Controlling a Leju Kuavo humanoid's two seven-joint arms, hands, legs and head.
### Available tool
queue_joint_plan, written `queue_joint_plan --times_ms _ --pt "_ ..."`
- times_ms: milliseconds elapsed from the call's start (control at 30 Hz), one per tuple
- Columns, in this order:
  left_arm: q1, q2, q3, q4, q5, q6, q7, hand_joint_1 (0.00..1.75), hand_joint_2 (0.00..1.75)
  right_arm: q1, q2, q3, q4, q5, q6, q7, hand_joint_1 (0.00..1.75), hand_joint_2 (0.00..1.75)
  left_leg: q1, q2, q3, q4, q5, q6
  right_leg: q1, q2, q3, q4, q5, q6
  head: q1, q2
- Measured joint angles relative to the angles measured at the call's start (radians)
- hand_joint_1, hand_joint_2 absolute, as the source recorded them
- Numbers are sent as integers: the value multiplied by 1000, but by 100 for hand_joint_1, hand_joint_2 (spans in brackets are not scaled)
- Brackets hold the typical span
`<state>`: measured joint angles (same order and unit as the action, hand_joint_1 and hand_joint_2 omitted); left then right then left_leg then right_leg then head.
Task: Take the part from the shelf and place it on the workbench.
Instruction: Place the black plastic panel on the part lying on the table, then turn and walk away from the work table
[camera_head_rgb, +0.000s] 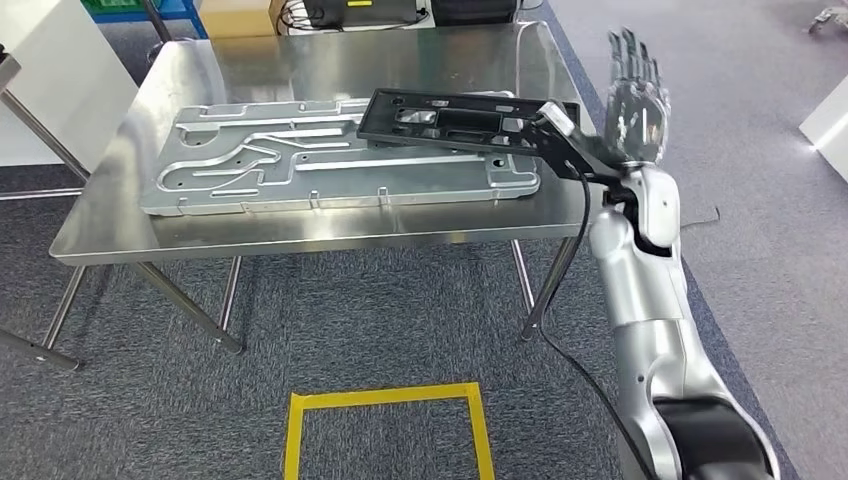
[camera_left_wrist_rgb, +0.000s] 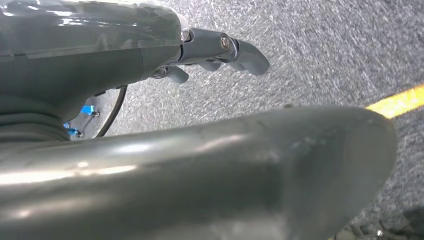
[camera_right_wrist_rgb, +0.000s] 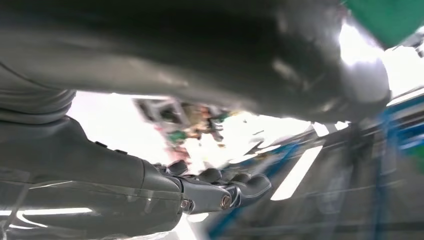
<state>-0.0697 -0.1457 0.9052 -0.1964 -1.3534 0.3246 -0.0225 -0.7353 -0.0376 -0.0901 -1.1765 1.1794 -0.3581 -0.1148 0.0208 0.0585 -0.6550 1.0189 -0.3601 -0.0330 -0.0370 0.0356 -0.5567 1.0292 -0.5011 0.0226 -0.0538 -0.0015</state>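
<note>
Black part (camera_head_rgb: 455, 120) already lies on the workbench (camera_head_rgb: 300, 235), resting atop the big grey plate (camera_head_rgb: 340, 165). Long axis runs left-right across the bench, its right end hanging toward the bench edge. Your right hand (camera_head_rgb: 632, 95) is up just off that end, to the part's right, fingers straight and spread, gripping nothing; a dark wrist piece reaches toward the part's corner, can't tell if touching. Left hand (camera_left_wrist_rgb: 220, 50) hangs over the carpet, fingers loosely curled, nothing in it. Right arm's the nearer one. Looks like placement is done; next move, I'd guess, is pulling the right arm clear w/o nudging the overhanging end.
</note>
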Motion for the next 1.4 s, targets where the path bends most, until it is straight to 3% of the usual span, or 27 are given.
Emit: queue_joint_plan --times_ms 67,167,200,233,267,333,400,467,533,567,600,667,700,733,800,833,867,933,967,1033,1067,1133,1200,1233,1300,1367,1400 --pt "6 0 0 0 6 2 -4 0 0 110 2 -77 -101 -19 -20 -12 0 0 6 -9 -11 24 -37 -8 4 -6 -8 -3 16 -21 0 0" --pt "10 0 0 0 13 5 -5 0 0 265 2 -176 -233 -34 -55 -30 0 0 8 -29 -43 194 -188 -4 13 -12 -35 -3 43 -39 0 0" --pt "10 -1 0 0 15 6 -5 0 0 317 2 -205 -271 -35 -70 -34 0 0 7 -32 -47 256 -220 -1 18 -14 -46 -3 52 -43 0 0" --pt "9 -1 0 0 18 8 -5 0 0 369 2 -231 -305 -35 -88 -38 0 0 4 -34 -39 295 -229 5 26 -18 -57 -3 61 -46 0 0" --pt "8 -1 0 0 21 10 -5 0 0 419 5 -254 -338 -35 -106 -44 0 0 -1 -34 -16 299 -217 14 34 -22 -68 -3 70 -49 0 0" --pt "4 1 0 0 28 13 -6 0 0 507 16 -296 -399 -37 -138 -57 0 0 -21 -31 78 206 -175 52 49 -31 -86 -3 87 -55 0 0" --pt "-4 6 1 -2 33 15 -8 0 0 570 29 -324 -444 -41 -156 -66 0 0 -47 -16 194 47 -182 91 59 -42 -95 -4 104 -56 0 0" --pt "-11 8 1 -5 34 17 -9 0 0 615 38 -343 -477 -51 -161 -72 0 0 -61 -15 246 -47 -199 102 59 -56 -98 -11 125 -50 0 0" --pt "-13 4 3 -5 35 17 -9 0 0 662 51 -360 -509 -68 -169 -84 0 0 -58 -28 236 -71 -174 97 57 -65 -100 -23 141 -40 0 0" --pt "-13 3 5 -5 35 16 -6 0 0 691 62 -368 -524 -81 -177 -92 0 0 -53 -33 226 -79 -156 98 57 -60 -105 -18 124 -33 0 0" --pt "-12 1 8 -5 36 16 -3 0 0 722 75 -376 -536 -98 -185 -102 0 0 -48 -38 213 -87 -138 98 57 -52 -113 5 86 -25 0 0" --pt "-9 1 12 -5 34 14 2 0 0 783 104 -391 -546 -144 -194 -132 0 0 -41 -47 180 -88 -107 98 48 -37 -137 113 -28 -9 0 0" --pt "-7 1 13 -5 33 12 4 0 0 809 121 -397 -541 -171 -193 -155 0 0 -40 -50 160 -85 -94 95 42 -36 -147 180 -65 -3 0 0" --pt "-5 0 13 -5 31 11 4 0 0 830 139 -404 -531 -196 -188 -179 0 0 -38 -53 139 -79 -82 91 37 -36 -150 233 -75 4 0 0" --pt "-4 0 14 -5 27 10 6 0 0 856 177 -423 -491 -240 -175 -232 0 0 -30 -57 93 -61 -61 80 27 -36 -116 255 -27 16 0 0" --pt "-4 0 15 -5 26 11 6 0 0 862 195 -434 -465 -260 -166 -256 0 0 -26 -59 71 -49 -53 73 21 -34 -74 215 0 22 0 0" --pt "-5 1 15 -5 23 12 6 0 0 863 214 -448 -432 -285 -151 -277 0 0 -23 -62 49 -35 -46 66 16 -29 -15 145 4 27 0 0" --pt "-6 3 15 -6 10 17 5 0 0 850 245 -487 -341 -343 -105 -302 0 0 -21 -66 22 -12 -33 51 14 -17 83 5 -32 19 0 0" --pt "-6 3 15 -6 1 19 4 0 0 838 256 -512 -280 -369 -85 -311 0 0 -20 -69 16 -7 -25 45 17 -14 107 -34 -50 10 0 0" --pt "-3 6 14 -6 -14 20 5 0 0 812 266 -575 -131 -399 -68 -340 0 0 -16 -75 10 -5 -12 33 21 -26 102 -42 -44 -15 0 0" --pt "0 8 14 -6 -19 20 8 0 0 796 266 -610 -47 -405 -67 -358 0 0 -13 -76 3 4 -27 28 21 -32 93 -42 -34 -25 0 0" --pt "6 11 14 -6 -27 20 16 0 0 766 257 -675 134 -411 -72 -388 0 0 -8 -71 -20 75 -111 20 21 -43 69 -44 -11 -42 0 0" --pt "7 13 13 -6 -31 19 21 0 0 749 246 -722 275 -411 -80 -397 0 0 -7 -66 -44 200 -208 13 24 -51 39 -42 12 -47 0 0" --pt "8 15 13 -6 -34 19 24 0 0 743 244 -741 336 -410 -76 -390 0 0 -7 -65 -46 253 -226 11 26 -56 22 -39 23 -47 0 0" --pt "9 22 13 -6 -41 17 31 0 0 723 240 -774 452 -408 -39 -340 0 0 -7 -64 -10 276 -192 14 31 -60 -13 -33 45 -46 0 0" --pt "8 29 12 -6 -49 15 38 0 0 705 233 -800 569 -404 24 -249 0 0 -11 -64 93 167 -149 29 35 -61 -40 -29 65 -44 0 0" --pt "7 33 11 -7 -54 15 40 0 0 701 230 -808 619 -403 55 -195 0 0 -16 -62 157 80 -153 38 37 -62 -48 -27 74 -42 0 0"
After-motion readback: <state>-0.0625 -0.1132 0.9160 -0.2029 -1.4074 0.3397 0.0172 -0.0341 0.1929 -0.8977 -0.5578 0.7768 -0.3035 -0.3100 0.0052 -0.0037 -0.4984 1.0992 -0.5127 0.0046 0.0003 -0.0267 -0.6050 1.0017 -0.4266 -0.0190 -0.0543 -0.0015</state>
